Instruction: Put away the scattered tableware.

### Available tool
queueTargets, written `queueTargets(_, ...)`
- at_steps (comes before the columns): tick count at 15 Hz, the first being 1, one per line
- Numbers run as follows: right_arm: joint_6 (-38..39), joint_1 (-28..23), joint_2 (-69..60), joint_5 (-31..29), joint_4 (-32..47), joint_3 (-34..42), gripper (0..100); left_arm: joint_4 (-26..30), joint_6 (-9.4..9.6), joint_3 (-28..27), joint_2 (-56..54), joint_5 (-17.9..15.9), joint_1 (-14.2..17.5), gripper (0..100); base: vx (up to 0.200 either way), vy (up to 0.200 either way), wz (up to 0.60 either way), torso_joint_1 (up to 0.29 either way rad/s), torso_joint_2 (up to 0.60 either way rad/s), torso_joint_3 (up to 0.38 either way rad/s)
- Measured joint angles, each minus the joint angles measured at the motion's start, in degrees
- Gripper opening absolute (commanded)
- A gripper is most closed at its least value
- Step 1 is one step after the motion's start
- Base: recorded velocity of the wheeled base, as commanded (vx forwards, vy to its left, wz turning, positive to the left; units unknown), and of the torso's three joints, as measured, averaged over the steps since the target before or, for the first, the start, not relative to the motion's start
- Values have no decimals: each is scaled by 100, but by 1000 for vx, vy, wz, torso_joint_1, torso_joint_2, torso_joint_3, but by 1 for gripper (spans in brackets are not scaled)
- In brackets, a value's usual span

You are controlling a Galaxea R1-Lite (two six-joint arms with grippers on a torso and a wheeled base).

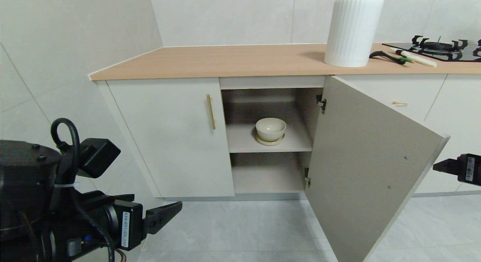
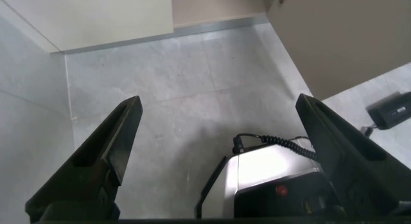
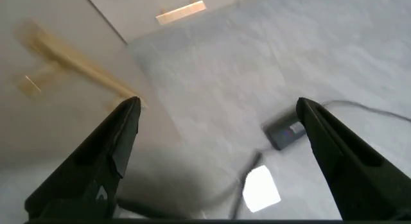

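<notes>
The bowl (image 1: 270, 129) sits on a saucer (image 1: 269, 142) on the upper shelf (image 1: 295, 141) of the open cabinet. The 2 hands are spread wide and hold nothing: left hand (image 2: 218, 103) low over the floor, right hand (image 3: 217, 103) just beside the free edge of the door (image 1: 368, 156). Likely step: close the door. Push on its outer face near the handle (image 3: 77, 65). The swing path looks unobstructed.

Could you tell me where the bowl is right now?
In the head view, the bowl sits on a saucer on the upper shelf of the open cabinet.
</notes>
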Motion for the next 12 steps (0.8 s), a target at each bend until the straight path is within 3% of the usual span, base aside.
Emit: queueTargets(12, 1051, 859, 631, -2, -585, 89, 100, -11, 2, -2, -9, 0, -2, 100, 0, 0, 0, 0, 0, 0)
